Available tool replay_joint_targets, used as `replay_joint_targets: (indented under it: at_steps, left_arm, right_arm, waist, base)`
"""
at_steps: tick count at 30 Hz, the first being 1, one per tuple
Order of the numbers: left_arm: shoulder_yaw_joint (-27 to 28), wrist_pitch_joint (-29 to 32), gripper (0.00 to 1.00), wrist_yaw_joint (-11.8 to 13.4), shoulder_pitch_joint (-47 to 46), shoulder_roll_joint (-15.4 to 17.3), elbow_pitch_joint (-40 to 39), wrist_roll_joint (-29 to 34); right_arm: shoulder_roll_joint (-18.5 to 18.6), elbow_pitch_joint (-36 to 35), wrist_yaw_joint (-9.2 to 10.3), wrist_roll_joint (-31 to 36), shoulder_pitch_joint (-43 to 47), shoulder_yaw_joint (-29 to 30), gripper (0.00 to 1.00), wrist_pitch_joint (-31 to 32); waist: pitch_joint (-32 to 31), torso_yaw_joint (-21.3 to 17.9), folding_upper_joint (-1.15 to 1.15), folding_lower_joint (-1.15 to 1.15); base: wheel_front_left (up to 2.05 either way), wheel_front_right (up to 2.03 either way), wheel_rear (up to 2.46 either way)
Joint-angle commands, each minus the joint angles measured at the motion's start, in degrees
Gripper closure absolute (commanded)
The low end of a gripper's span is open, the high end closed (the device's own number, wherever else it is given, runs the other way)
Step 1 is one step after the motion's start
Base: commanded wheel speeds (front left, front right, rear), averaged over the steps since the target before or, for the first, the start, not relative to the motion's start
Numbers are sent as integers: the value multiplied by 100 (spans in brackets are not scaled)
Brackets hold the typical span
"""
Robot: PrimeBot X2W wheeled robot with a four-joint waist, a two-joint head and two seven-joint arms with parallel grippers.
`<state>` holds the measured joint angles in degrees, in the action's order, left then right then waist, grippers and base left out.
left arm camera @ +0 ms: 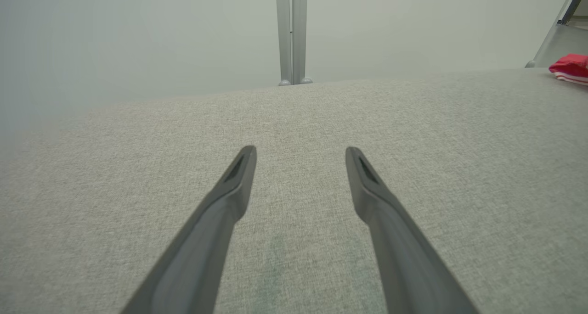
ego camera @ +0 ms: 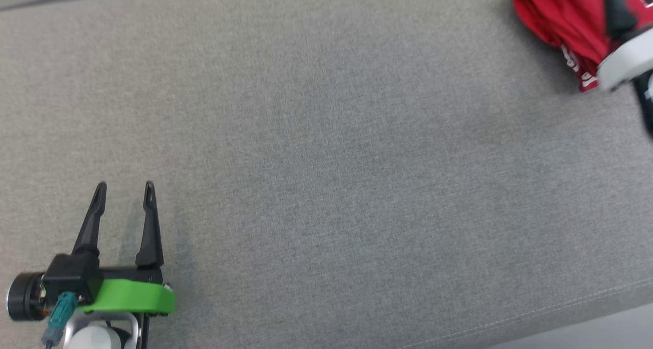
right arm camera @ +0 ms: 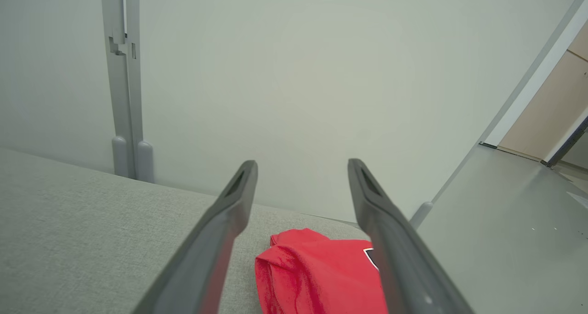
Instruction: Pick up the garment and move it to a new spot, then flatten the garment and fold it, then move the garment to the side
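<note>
Head view, L side: left gripper (ego camera: 125,188) low at L of pic, fingers spread wide, nothing betw. them, over bare grey fabric surface (ego camera: 326,160).
Head view, R side: red garment (ego camera: 556,17) w/ white trim, bunched at top R corner, well apart from left gripper. Pale forearm (ego camera: 625,58) of R arm overlaps its near edge, blurred.
Left wrist view: both fingers wide apart and empty, pointing across fabric surface. Garment a small red patch at far R edge. Grey post (left arm camera: 291,29) upright past far edge, vs. plain wall (left arm camera: 138,38).
Right wrist view: right gripper (right arm camera: 302,167) fingers wide apart, gripping nothing. Garment lies crumpled on fabric surface below & betw. fingers, R finger crossing in front of it; touching or not, can't tell.
Right wrist view, bkgd: post at L, wall behind, glossy floor (right arm camera: 505,222) at R.
</note>
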<state>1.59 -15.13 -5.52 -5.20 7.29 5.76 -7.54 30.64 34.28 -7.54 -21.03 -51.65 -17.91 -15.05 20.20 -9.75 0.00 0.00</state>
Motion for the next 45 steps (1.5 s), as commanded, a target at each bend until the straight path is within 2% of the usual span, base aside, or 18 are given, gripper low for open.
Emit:
replay_joint_targets:
  at_steps: [1,9,20,32,45]
  left_arm:
    - [71,3,0,17,169,-33,24,-48]
    - [189,3,0,-35,526,-196,155,-29]
    - [196,2,0,-102,770,-336,416,-28]
    - [282,2,0,-145,931,-371,532,54]
    - [347,3,0,-177,994,-391,586,-4]
  right_arm:
    - [-184,-174,12,78,373,91,0,-14]
    - [-1055,-984,12,231,1870,693,0,-14]
    - [-1808,-1904,12,436,3810,1242,0,-15]
    - [-2312,-2629,11,699,5152,1581,0,-15]
    - [-2513,-2742,11,771,5420,1602,0,-15]
  waist:
    - [-608,41,0,0]
    - [-1132,292,0,0]
    - [-1740,633,0,0]
    - [-2110,867,0,0]
    - [-2192,937,0,0]
  base:
    - [0,0,0]
    - [0,0,0]
    - [0,0,0]
    - [0,0,0]
    - [0,0,0]
